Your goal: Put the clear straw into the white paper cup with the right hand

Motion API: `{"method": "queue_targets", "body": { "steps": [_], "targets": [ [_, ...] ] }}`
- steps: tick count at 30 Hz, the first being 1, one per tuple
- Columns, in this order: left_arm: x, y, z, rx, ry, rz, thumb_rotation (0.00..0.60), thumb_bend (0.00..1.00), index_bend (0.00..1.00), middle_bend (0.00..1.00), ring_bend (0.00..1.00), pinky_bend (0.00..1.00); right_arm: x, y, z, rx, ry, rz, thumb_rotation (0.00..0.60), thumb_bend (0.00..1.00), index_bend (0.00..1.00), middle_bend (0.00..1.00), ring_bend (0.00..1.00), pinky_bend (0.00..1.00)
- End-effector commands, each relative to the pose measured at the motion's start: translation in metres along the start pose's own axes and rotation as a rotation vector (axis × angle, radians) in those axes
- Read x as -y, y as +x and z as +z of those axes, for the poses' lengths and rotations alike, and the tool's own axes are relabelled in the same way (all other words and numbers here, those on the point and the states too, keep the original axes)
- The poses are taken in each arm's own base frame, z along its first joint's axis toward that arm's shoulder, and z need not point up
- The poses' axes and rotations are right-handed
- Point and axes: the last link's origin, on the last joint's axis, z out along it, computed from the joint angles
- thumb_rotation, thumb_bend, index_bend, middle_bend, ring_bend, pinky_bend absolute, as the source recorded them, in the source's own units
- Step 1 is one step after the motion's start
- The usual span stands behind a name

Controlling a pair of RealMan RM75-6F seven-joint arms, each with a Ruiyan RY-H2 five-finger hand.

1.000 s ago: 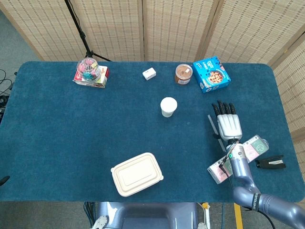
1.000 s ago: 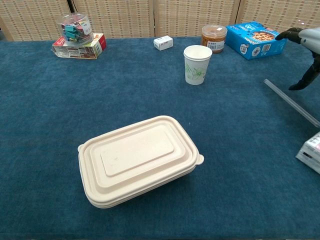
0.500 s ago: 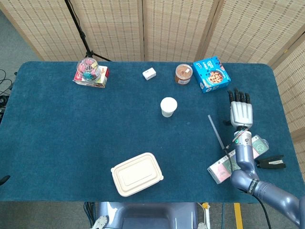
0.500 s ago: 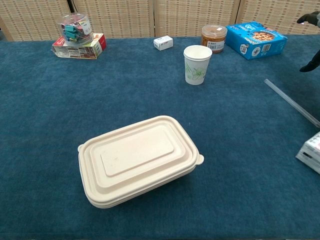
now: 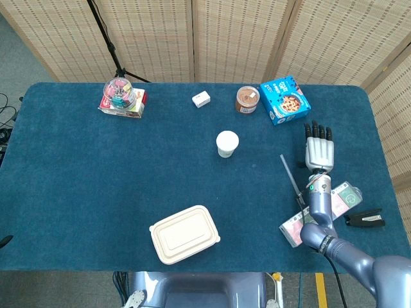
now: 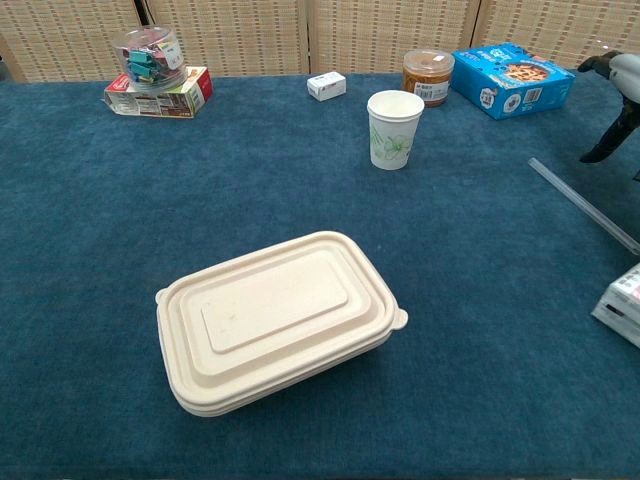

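Note:
The white paper cup (image 5: 227, 143) stands upright near the table's middle, also in the chest view (image 6: 394, 129), with a green print on its side. The clear straw (image 5: 290, 179) lies flat on the blue cloth to the cup's right, and it shows as a thin diagonal rod (image 6: 583, 205) in the chest view. My right hand (image 5: 318, 153) hovers just right of the straw, fingers spread and pointing away, holding nothing. Only its edge (image 6: 612, 108) shows at the chest view's right border. Only a fingertip of my left hand shows, at the head view's left edge.
A beige lidded food container (image 5: 183, 234) sits near the front. At the back stand a jar of clips on a box (image 5: 122, 97), a small white box (image 5: 201, 99), a brown jar (image 5: 246, 99) and a blue cookie box (image 5: 284, 99). Packets (image 5: 297, 226) and a black stapler (image 5: 363, 219) lie front right.
My right hand first swung right and away from the straw, then came back a little leftward. The straw and the cup have stayed put.

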Motion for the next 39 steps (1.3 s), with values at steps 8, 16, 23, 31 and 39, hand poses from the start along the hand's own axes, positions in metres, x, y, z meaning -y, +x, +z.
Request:
{"method": "queue_targets", "body": {
  "steps": [8, 16, 23, 31, 39],
  "targets": [
    [0.000, -0.001, 0.001, 0.004, 0.004, 0.002, 0.600, 0.00, 0.00, 0.00, 0.00, 0.00, 0.009, -0.009, 0.001, 0.011, 0.044, -0.060, 0.600, 0.00, 0.00, 0.00, 0.00, 0.00],
    [0.001, 0.000, 0.000, 0.000, 0.006, -0.003, 0.600, 0.00, 0.00, 0.00, 0.00, 0.00, 0.014, -0.016, -0.002, 0.030, 0.075, -0.085, 0.600, 0.00, 0.00, 0.00, 0.00, 0.00],
    [0.000, 0.000, 0.000, 0.002, 0.002, -0.002, 0.600, 0.00, 0.00, 0.00, 0.00, 0.00, 0.027, -0.020, -0.011, 0.047, 0.147, -0.114, 0.600, 0.00, 0.00, 0.00, 0.00, 0.00],
    [0.001, 0.000, 0.001, -0.001, 0.005, -0.004, 0.600, 0.00, 0.00, 0.00, 0.00, 0.00, 0.044, -0.013, -0.024, 0.036, 0.239, -0.084, 0.600, 0.00, 0.00, 0.00, 0.00, 0.00],
    [0.001, 0.000, 0.000, 0.002, 0.002, -0.002, 0.600, 0.00, 0.00, 0.00, 0.00, 0.00, 0.052, 0.006, -0.038, -0.014, 0.290, 0.009, 0.600, 0.00, 0.00, 0.00, 0.00, 0.00]
  ]
}}
